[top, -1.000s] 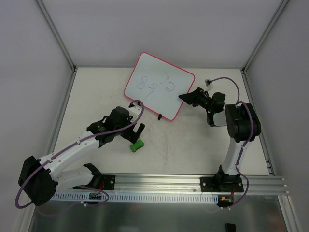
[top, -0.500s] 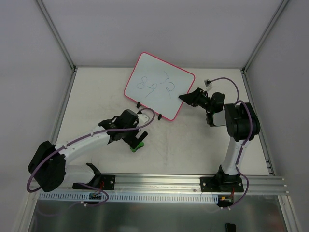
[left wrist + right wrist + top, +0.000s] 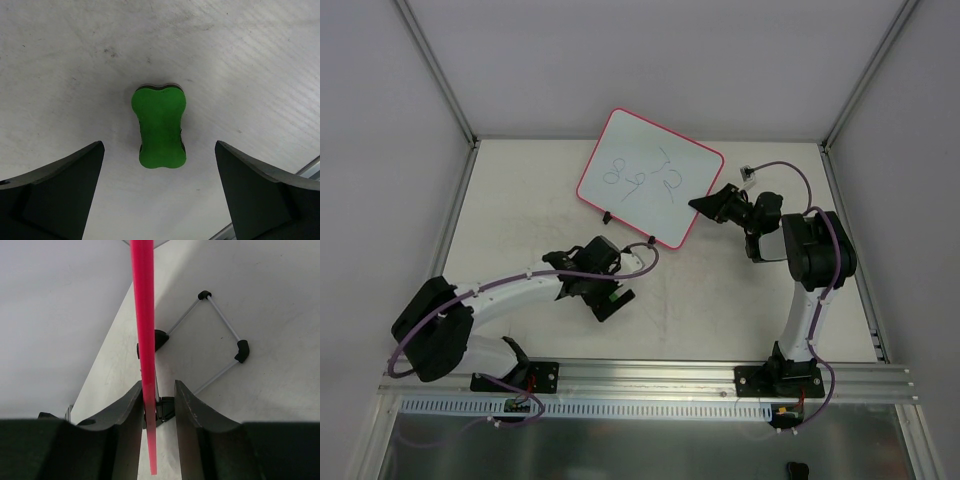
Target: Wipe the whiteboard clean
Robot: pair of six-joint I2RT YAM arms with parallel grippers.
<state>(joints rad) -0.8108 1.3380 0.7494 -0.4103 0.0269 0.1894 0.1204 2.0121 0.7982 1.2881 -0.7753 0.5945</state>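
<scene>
My left gripper (image 3: pixel 159 150) hangs wide open and holds nothing. Directly below it, between the two fingers and touching neither, a green bone-shaped eraser (image 3: pixel 160 125) lies flat on the pale table (image 3: pixel 250 60). My right gripper (image 3: pixel 150 410) is narrowed around the pink edge of the whiteboard (image 3: pixel 145 315). One finger meets the frame and a sliver of gap shows beside the other, so I cannot tell whether it pinches. The whiteboard extends away from that gripper, ahead of my left one, with dark numerals on its face.
</scene>
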